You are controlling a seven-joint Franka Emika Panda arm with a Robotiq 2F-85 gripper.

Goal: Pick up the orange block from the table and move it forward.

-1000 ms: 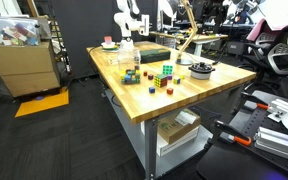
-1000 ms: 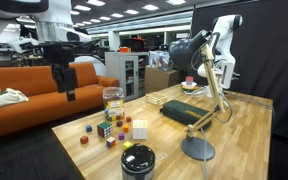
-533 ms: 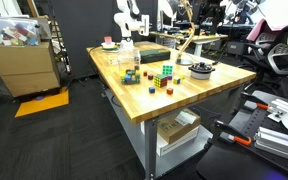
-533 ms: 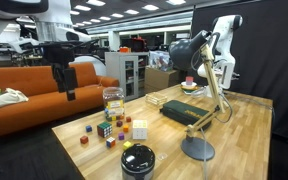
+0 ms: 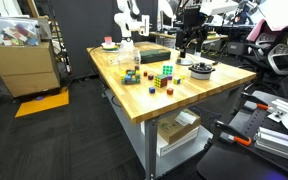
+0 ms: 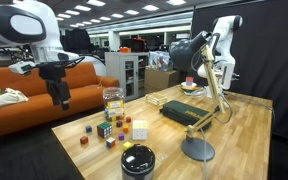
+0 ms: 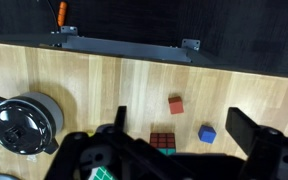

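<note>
The orange block [image 7: 175, 104] is a tiny plain cube lying on the wooden table [image 7: 104, 75], close to its edge. It also shows in an exterior view [image 6: 83, 141]. My gripper [image 7: 184, 128] hangs high above the table, open and empty. In the wrist view the block sits just beyond the gap between the jaws. The gripper also shows in both exterior views [image 5: 188, 47] [image 6: 62, 96], well above the table top.
A small blue block [image 7: 207, 133] and a multicoloured puzzle cube [image 7: 163, 143] lie near the orange block. A black pot [image 7: 24, 122] stands to the left in the wrist view. A desk lamp [image 6: 198, 100], more puzzle cubes [image 6: 111, 128] and a dark case [image 6: 184, 111] stand on the table.
The arm has swung: it now shows in front of the lamp in one exterior view and sits further left and lower in the other. The objects have not moved.
</note>
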